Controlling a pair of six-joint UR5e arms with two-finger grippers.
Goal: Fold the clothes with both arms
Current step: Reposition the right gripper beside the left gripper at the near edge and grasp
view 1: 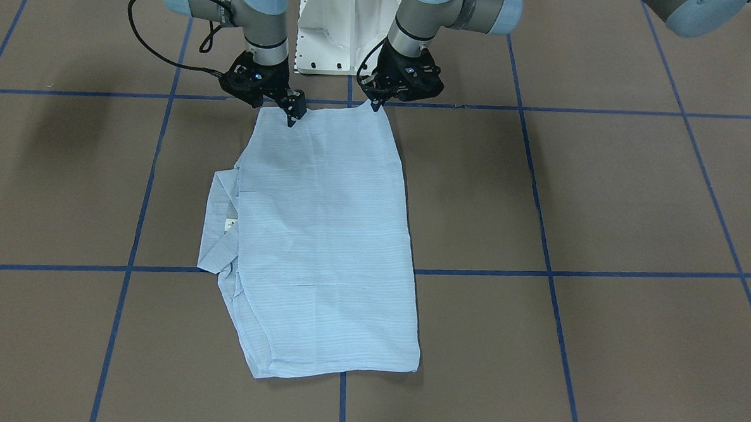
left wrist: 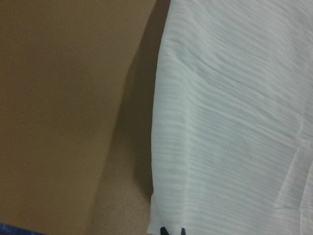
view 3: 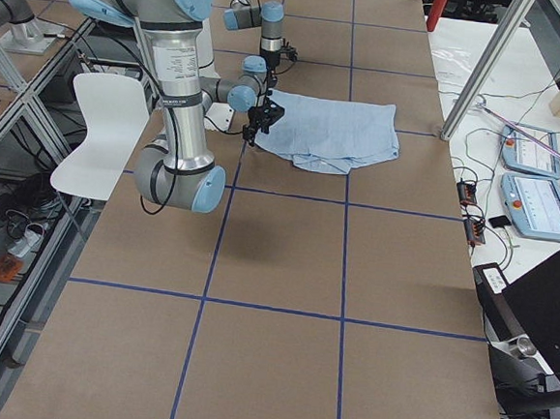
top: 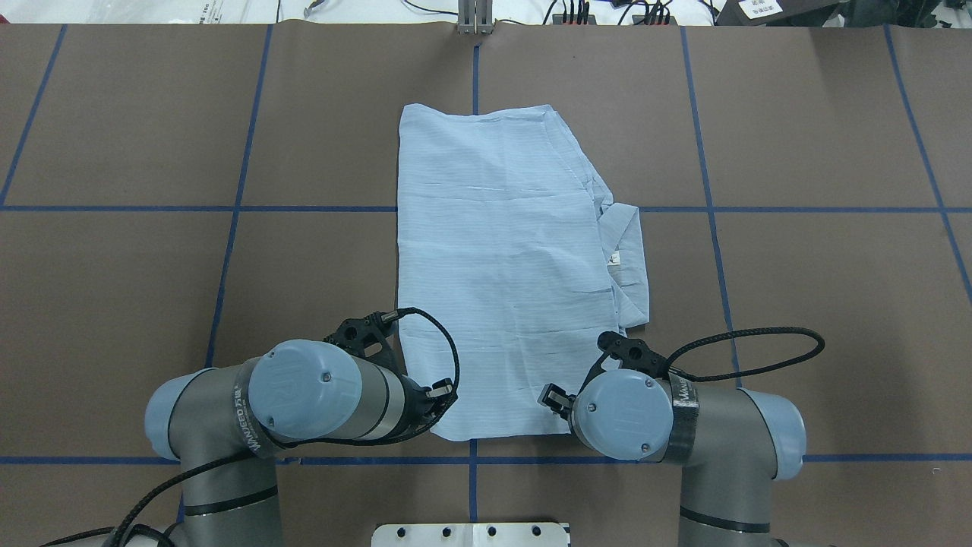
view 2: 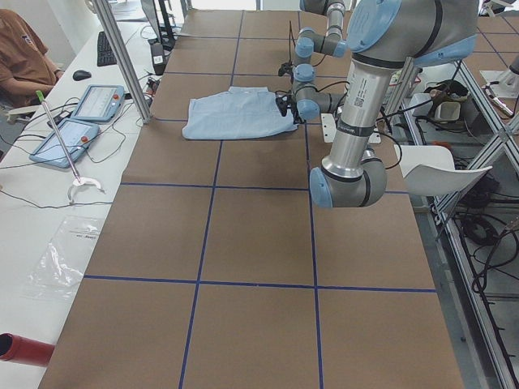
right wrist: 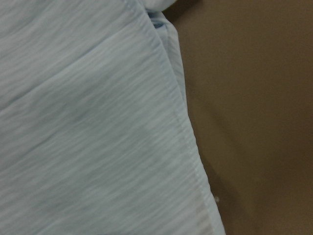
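The light blue shirt (view 1: pixel 324 234) lies flat on the brown table, folded into a long rectangle (top: pixel 493 266). Its collar (top: pixel 626 251) with the white label (view 1: pixel 229 224) sticks out on my right side. My left gripper (view 1: pixel 376 106) is shut on the shirt's near left corner, which is pinched up slightly; its fingertips (left wrist: pixel 166 231) show at the fabric edge. My right gripper (view 1: pixel 291 120) is down on the near right corner and is open. From overhead, both grippers (top: pixel 440 395) (top: pixel 550 396) are largely hidden by the wrists.
The white pedestal base (view 1: pixel 338 38) stands just behind the grippers. Blue tape lines (view 1: pixel 537 272) grid the brown table. Another large arm (view 2: pixel 357 121) stands in the foreground of the left view. A side table with tablets (view 2: pixel 81 113) runs along the far edge.
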